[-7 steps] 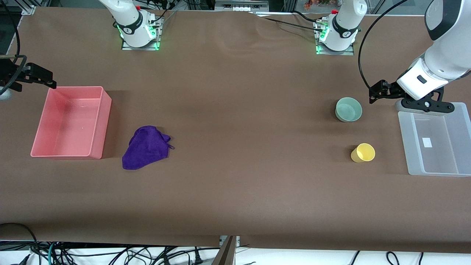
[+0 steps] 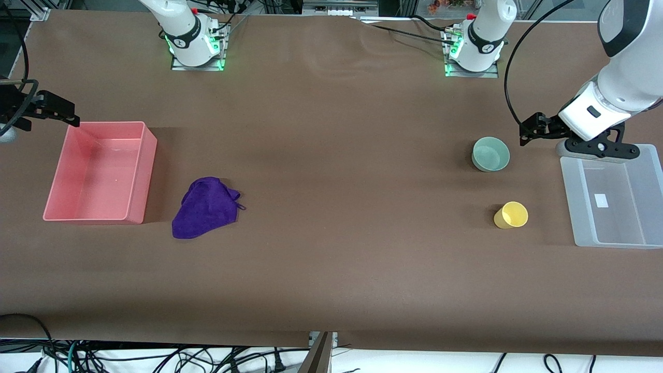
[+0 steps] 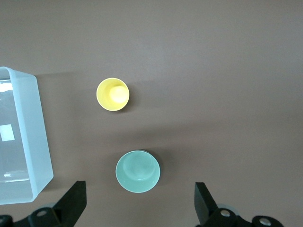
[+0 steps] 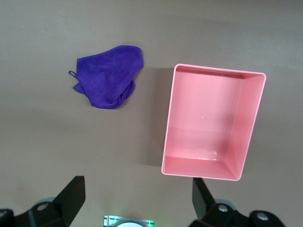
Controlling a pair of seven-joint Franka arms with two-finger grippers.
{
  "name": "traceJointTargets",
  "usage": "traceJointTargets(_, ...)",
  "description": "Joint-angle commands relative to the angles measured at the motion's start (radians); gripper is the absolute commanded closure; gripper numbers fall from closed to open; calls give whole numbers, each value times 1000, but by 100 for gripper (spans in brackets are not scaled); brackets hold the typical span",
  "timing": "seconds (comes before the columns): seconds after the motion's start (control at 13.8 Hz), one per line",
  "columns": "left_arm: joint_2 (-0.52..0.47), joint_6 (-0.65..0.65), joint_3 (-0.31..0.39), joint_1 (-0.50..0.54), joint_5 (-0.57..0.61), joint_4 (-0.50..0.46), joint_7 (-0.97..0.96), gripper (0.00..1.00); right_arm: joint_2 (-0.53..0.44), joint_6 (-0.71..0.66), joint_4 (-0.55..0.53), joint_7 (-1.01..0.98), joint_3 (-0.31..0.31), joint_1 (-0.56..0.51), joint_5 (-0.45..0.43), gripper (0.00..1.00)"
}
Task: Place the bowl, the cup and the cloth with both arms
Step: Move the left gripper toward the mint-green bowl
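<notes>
The pale mint-green bowl (image 2: 490,154) stands upright toward the left arm's end of the table, and it also shows in the left wrist view (image 3: 138,171). The yellow cup (image 2: 511,215) stands nearer the front camera than the bowl and shows in the left wrist view (image 3: 112,94). The purple cloth (image 2: 205,207) lies crumpled beside the pink bin and shows in the right wrist view (image 4: 109,75). My left gripper (image 2: 598,149) (image 3: 139,203) is open and empty, up in the air beside the bowl. My right gripper (image 2: 23,103) is open and empty, up by the pink bin's corner (image 4: 135,198).
An empty pink bin (image 2: 149,166) sits at the right arm's end of the table, also in the right wrist view (image 4: 201,170). An empty clear plastic bin (image 2: 570,197) sits at the left arm's end, also in the left wrist view (image 3: 38,137). Brown table between them.
The right gripper has stayed in place. The left arm and the objects have not moved.
</notes>
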Motion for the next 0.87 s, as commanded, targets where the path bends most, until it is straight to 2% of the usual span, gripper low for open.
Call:
traceJointTargets(0.0,13,-30,4,-2,-14,17,2,0,-4,9,1,-15,1,3,-6,0)
traceJointTargets(0.15,29,-168,6,-2,-14,17,7,0,-4,9,1,-15,1,4,-5,0)
traceJointTargets(0.36,39,-183,9,37,-7,-36,12,0,-4,12,1,-21,0,3,-6,0)
traceJointTargets(0.58,29,-8,4,62,36,-191,48,0,-1,13,3,-23,1,4,0,0)
traceJointTargets(0.8,7,196,4,68,48,-392,100,0,20,15,1,-25,12,3,-9,0)
